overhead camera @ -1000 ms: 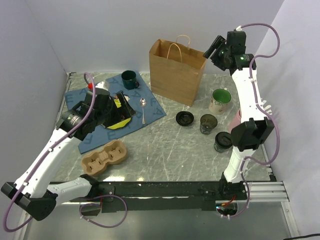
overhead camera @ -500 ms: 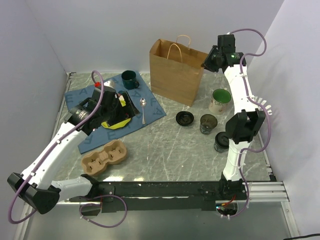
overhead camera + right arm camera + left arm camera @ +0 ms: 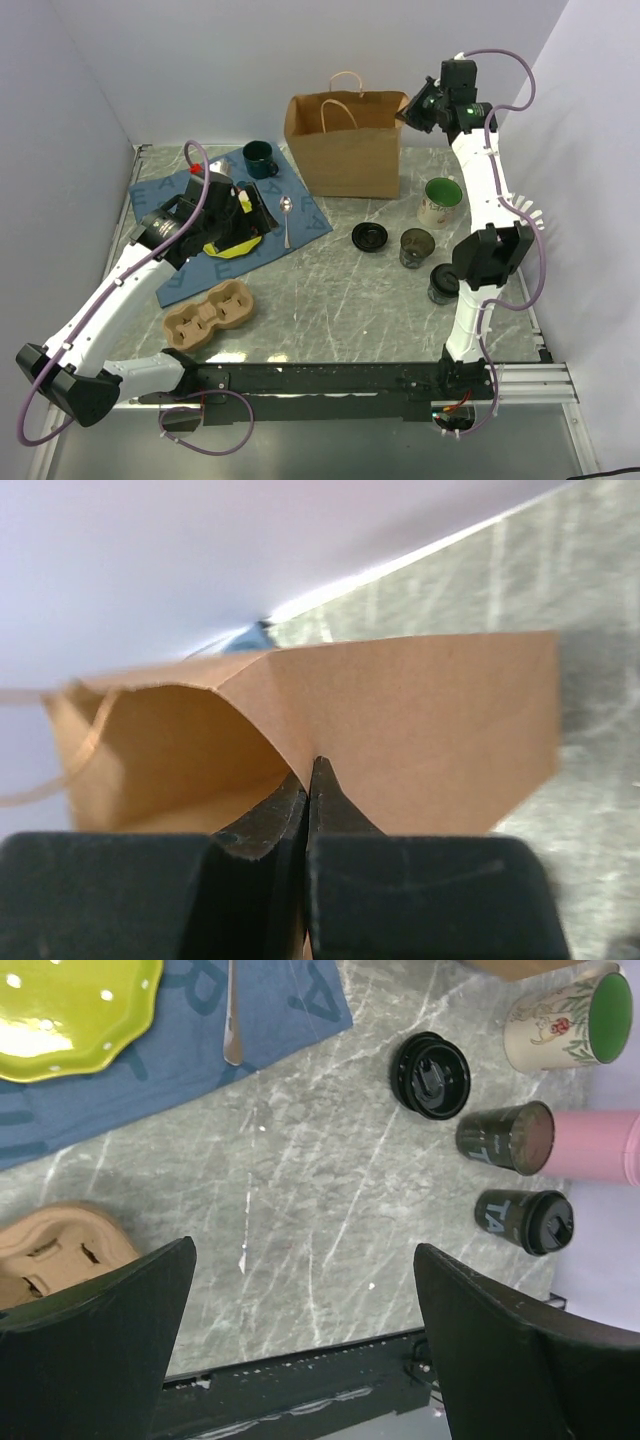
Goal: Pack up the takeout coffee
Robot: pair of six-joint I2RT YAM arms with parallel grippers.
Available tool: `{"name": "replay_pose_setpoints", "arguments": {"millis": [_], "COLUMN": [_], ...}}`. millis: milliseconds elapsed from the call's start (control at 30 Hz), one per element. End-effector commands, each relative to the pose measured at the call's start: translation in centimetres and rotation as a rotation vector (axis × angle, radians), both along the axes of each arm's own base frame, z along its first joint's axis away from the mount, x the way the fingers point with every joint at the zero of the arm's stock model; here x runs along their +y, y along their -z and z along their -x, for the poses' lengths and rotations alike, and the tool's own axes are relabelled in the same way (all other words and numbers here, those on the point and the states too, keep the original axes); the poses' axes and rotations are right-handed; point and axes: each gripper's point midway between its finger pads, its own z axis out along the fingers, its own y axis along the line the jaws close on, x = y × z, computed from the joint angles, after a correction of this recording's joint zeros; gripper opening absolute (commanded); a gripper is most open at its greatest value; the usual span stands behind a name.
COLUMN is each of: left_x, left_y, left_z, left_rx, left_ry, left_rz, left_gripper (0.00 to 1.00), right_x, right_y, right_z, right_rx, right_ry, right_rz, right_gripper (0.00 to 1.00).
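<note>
Top external: right tool (image 3: 407, 108) pinches the paper bag (image 3: 345, 160) at its rim, takeout coffee (image 3: 443, 283) well apart.

Bright, even light with soft shadows; glare on the yellow plate (image 3: 40, 1020), right gripper (image 3: 308, 775) blurry up close

Pale letters on the takeout coffee (image 3: 525, 1222), there on the dark side of the cup under its black lid: "TA", lying sideways from the left wrist view, and the rest curls out of sight. The open cup (image 3: 505, 1138) just beside it carries the same pale print, too turned away to read. Over on the blue cloth (image 3: 290, 1020), big darker-blue capitals: an "A" near the corner, and what looks like an "R" next to it. From above, the print on the cups is too small to read.
</note>
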Motion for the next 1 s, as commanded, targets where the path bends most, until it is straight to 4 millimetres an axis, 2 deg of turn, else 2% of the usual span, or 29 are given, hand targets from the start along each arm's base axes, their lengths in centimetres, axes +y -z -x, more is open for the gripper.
{"name": "replay_pose_setpoints", "arguments": {"millis": [0, 67, 133, 167, 233, 267, 333, 400, 467, 500, 533, 567, 600, 633, 667, 700, 733, 767, 800, 867, 900, 967], "left_x": [0.8, 1.5, 2.1, 2.5, 3.1, 3.6, 4.4, 5.5, 6.7, 7.8, 8.5, 8.7, 8.9, 9.2, 9.2, 9.2, 9.1, 8.9, 8.8, 8.6, 8.6, 8.9], "left_y": [-2.1, -2.7, -3.2, -4.0, -4.6, -5.3, -5.7, -6.9, -7.9, -8.3, -8.3, -9.8, -10.3, -10.7, -11.0, -11.0, -10.9, -10.6, -10.4, -9.6, -9.4, -8.8], "left_z": [-0.7, -0.9, -1.0, -1.2, -1.2, -1.4, -1.3, -1.5, -1.2, -1.4, -1.0, -1.4, -1.5, -1.7, -1.8, -1.9, -2.1, -2.2, -2.2, -2.2, -2.2, -1.9], "left_rx": [-0.077, -0.094, -0.111, -0.136, -0.148, -0.165, -0.162, -0.191, -0.202, -0.21, -0.196, -0.216, -0.219, -0.219, -0.202, -0.194, -0.18, -0.172, -0.168, -0.16, -0.158, -0.152], "left_ry": [-0.024, -0.044, -0.059, -0.078, -0.096, -0.121, -0.148, -0.201, -0.243, -0.289, -0.291, -0.3, -0.301, -0.306, -0.305, -0.307, -0.309, -0.305, -0.304, -0.31, -0.318, -0.34], "left_rz": [-0.018, -0.044, -0.067, -0.076, -0.094, -0.107, -0.13, -0.15, -0.179, -0.22, -0.261, -0.27, -0.286, -0.309, -0.328, -0.334, -0.337, -0.336, -0.331, -0.315, -0.31, -0.3], "left_gripper": [0.97, 0.97, 0.98, 0.98, 0.98, 0.98, 0.98, 0.98, 0.98, 0.98, 0.99, 0.99, 0.99, 0.99, 0.99, 0.99, 0.99, 0.99, 0.99, 0.99, 0.99, 0.99], "right_x": [1.1, 1.5, 1.9, 2.3, 2.8, 3.2, 3.5, 4.0, 4.2, 4.6, 4.8, 5.0, 5.4, 5.6, 5.7, 5.9, 5.9, 6.0, 6.1, 6.0, 5.8, 5.4], "right_y": [-10.1, -11.4, -11.5, -12.2, -12.0, -12.6, -12.6, -12.3, -12.5, -11.3, -11.7, -11.1, -9.1, -9.6, -8.6, -6.8, -6.9, -5.9, -3.7, -3.2, -1.2, -0.8], "right_z": [2.6, 3.9, 4.8, 5.7, 6.6, 7.5, 9.1, 10.4, 12.6, 13.3, 14.9, 15.7, 16.3, 18.1, 19.2, 20.1, 21.6, 22.8, 23.7, 26.1, 26.8, 28.5], "right_rx": [-0.213, -0.227, -0.22, -0.228, -0.203, -0.204, -0.168, -0.134, -0.114, -0.074, -0.071, -0.049, 0.011, -0.002, 0.037, 0.08, 0.076, 0.117, 0.181, 0.181, 0.229, 0.219], "right_ry": [-0.062, -0.091, -0.122, -0.15, -0.178, -0.205, -0.218, -0.251, -0.268, -0.294, -0.31, -0.324, -0.34, -0.367, -0.368, -0.38, -0.394, -0.402, -0.401, -0.403, -0.39, -0.382], "right_rz": [-0.112, -0.136, -0.154, -0.166, -0.187, -0.2, -0.22, -0.238, -0.243, -0.251, -0.256, -0.266, -0.281, -0.281, -0.269, -0.248, -0.243, -0.245, -0.251, -0.248, -0.249, -0.247], "right_gripper": [0.0, 0.0, 0.0, 0.0, 0.0, 0.0, 0.0, 0.0, 0.0, 0.0, 0.0, 0.0, 0.0, 0.0, 0.0, 0.0, 0.0, 0.0, 0.0, 0.0, 0.0, 0.0]}}
